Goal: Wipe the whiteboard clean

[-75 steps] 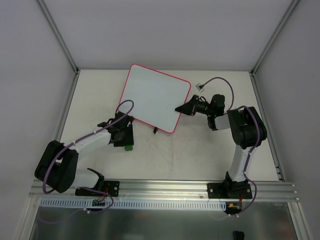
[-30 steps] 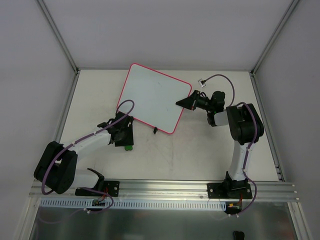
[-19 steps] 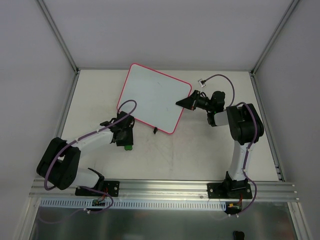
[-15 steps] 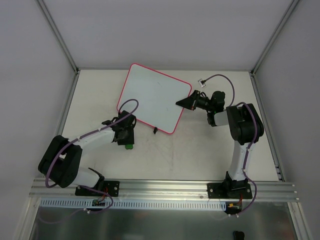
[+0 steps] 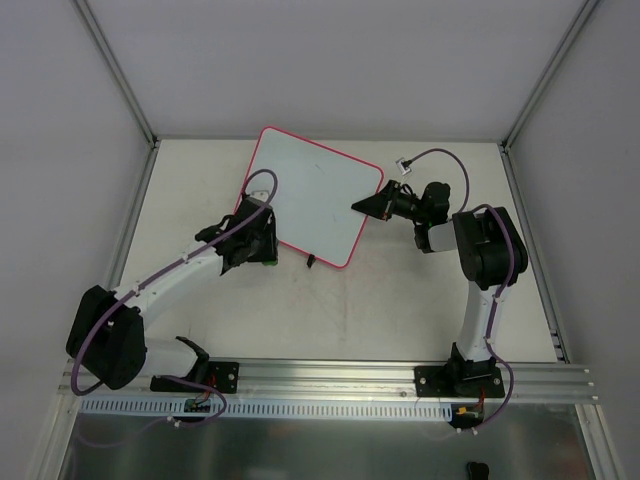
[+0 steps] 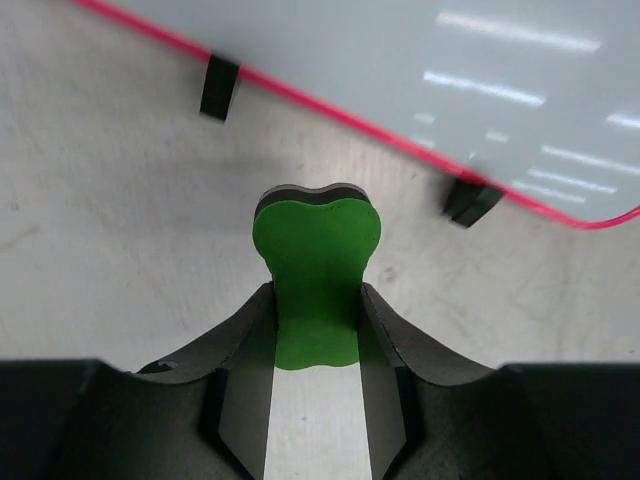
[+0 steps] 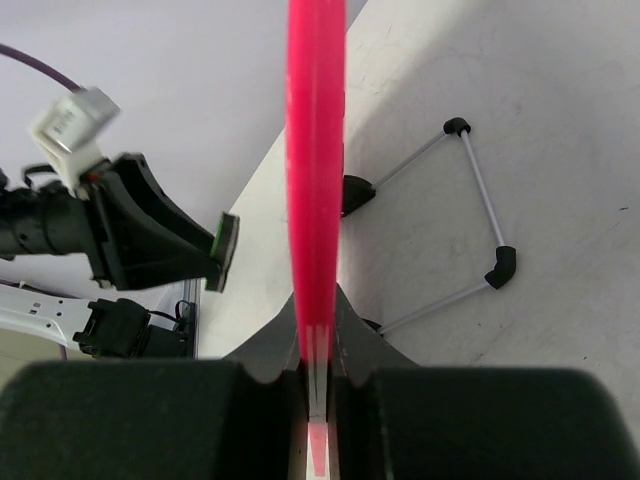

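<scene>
Top external view: the whiteboard (image 5: 312, 200), white with a pink frame, lies skewed at the far middle of the worktop (image 5: 400, 300). The right gripper (image 5: 362, 207) reaches in from the right, and its jaws are clamped on the board's right edge. The right wrist view shows that pink edge running straight between them. The left gripper (image 6: 316, 305) sits at the board's near-left edge, its jaws clenched around a green eraser (image 6: 316, 250). In the left wrist view the eraser hangs just short of the frame, between two black feet (image 6: 218, 87). No writing can be made out on the board.

The step in hand appears to be bringing the eraser onto the board. To do it well, lift the eraser clear of the frame and feet. Then lay its pad flat on the surface and sweep with light, even pressure. The right jaws should hold firm so the board does not slide.

Compared with half a second ago, the left arm has stretched forward, carrying the eraser from the open worktop up to the board's edge. The board and right arm have not moved.
</scene>
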Action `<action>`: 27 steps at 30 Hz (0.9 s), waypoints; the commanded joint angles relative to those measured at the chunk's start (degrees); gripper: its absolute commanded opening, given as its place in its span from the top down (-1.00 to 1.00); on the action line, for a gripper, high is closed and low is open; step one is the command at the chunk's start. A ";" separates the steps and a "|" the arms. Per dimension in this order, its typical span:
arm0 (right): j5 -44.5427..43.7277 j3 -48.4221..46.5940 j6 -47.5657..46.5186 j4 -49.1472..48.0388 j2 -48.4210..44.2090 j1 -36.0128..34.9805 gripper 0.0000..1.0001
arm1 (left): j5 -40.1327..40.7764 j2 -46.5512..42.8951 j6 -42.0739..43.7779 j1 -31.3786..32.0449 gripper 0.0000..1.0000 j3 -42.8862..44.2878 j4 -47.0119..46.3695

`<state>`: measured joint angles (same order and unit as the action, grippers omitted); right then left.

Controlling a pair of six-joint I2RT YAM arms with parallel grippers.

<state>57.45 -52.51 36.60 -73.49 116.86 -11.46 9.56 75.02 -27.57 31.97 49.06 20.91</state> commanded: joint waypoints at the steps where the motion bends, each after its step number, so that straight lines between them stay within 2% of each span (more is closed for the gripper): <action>1: 1.08 -2.77 -0.74 -14.31 0.30 -0.22 0.98 | 0.81 2.48 4.45 0.82 1.00 6.39 -3.58; 10: 1.44 -2.95 -0.74 -14.40 0.30 -0.40 0.98 | -3.76 17.15 11.48 3.27 1.00 17.29 -20.45; 19: 1.87 -3.12 -0.83 -14.40 0.04 -0.49 0.98 | 0.89 28.15 15.44 3.89 1.00 32.67 -22.57; 27: 2.14 -3.04 -1.18 -14.31 -0.14 -0.75 0.97 | -2.53 35.62 18.43 2.31 1.00 43.74 -21.88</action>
<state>57.84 -53.08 36.42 -72.88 116.88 -11.53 8.08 108.77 -11.79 35.40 88.16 0.05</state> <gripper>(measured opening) 0.076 0.335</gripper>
